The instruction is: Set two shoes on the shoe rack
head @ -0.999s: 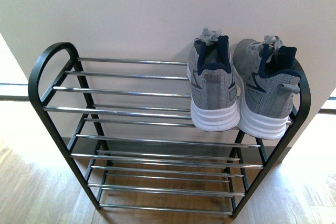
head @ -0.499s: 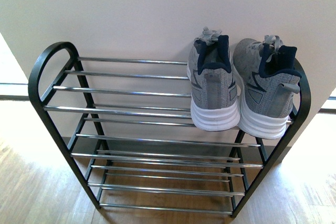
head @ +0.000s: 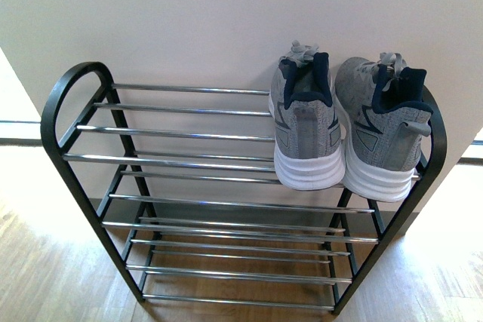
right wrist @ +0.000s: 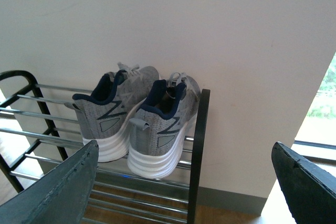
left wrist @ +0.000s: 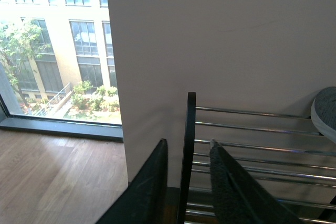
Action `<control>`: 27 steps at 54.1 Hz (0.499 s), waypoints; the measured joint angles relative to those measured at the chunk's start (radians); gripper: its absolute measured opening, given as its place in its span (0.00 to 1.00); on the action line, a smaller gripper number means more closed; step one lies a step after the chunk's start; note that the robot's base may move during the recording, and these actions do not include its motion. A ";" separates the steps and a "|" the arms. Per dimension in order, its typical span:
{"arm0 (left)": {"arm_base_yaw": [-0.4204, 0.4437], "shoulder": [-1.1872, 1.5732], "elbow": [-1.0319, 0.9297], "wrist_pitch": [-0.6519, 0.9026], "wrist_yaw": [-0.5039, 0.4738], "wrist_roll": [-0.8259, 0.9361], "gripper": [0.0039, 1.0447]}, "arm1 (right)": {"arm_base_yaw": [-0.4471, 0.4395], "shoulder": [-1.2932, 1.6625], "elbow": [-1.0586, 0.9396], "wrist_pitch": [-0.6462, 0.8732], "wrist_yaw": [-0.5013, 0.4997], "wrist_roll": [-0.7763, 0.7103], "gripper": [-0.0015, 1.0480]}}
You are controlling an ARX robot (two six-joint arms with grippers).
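Two shoes, both grey knit with white soles and dark collars, entered as the inner sneaker point(head: 304, 130) and the outer sneaker point(head: 386, 130)

Location: top tier of the shoe rack point(head: 189, 133), at its right end. They sit side by side, touching or very nearly so, toes to the wall point(head: 189, 20), heels toward the robot and hanging a little over the front rod. The outer sneaker sits close against the rack's black end loop.

Rack: black frame, silver rods, standing on the wooden floor point(head: 45, 277) against the wall.

Left gripper point(left wrist: 186, 187): fingers parted by a modest gap, nothing pinched. The rack's left end post shows through the gap. The front view shows no gripper at that post, so the gripper stands off from it.

Right gripper point(right wrist: 181, 192): fingers spread wide, one at each edge of its wrist view, holding nothing. It faces the sneakers from beyond the rack's right end, well apart from them.

Arms: neither appears in the front view.

Change over the last second: none of note. Sneakers and rack lie exactly as they did a second and half a second ago; only the view has drifted slightly.

Reading: the placement looks complete. Both shoes rest settled without slipping, both grippers are empty and clear, and no step seems left beyond drawing the arms away
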 joint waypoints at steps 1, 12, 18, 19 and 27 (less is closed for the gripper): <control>0.000 0.000 0.000 0.000 0.000 0.000 0.28 | 0.000 0.000 0.000 0.000 0.000 0.000 0.91; 0.000 0.000 0.000 0.000 0.000 0.000 0.65 | 0.000 0.000 0.000 0.000 0.000 0.000 0.91; 0.000 -0.016 0.000 -0.021 0.000 0.005 0.51 | 0.000 0.000 0.000 0.000 0.000 0.000 0.91; 0.000 -0.022 0.000 -0.026 0.000 0.005 0.47 | 0.000 0.000 0.000 0.000 0.000 0.000 0.91; 0.000 -0.101 0.000 -0.123 0.000 0.005 0.16 | 0.000 0.000 0.000 0.000 0.000 0.000 0.91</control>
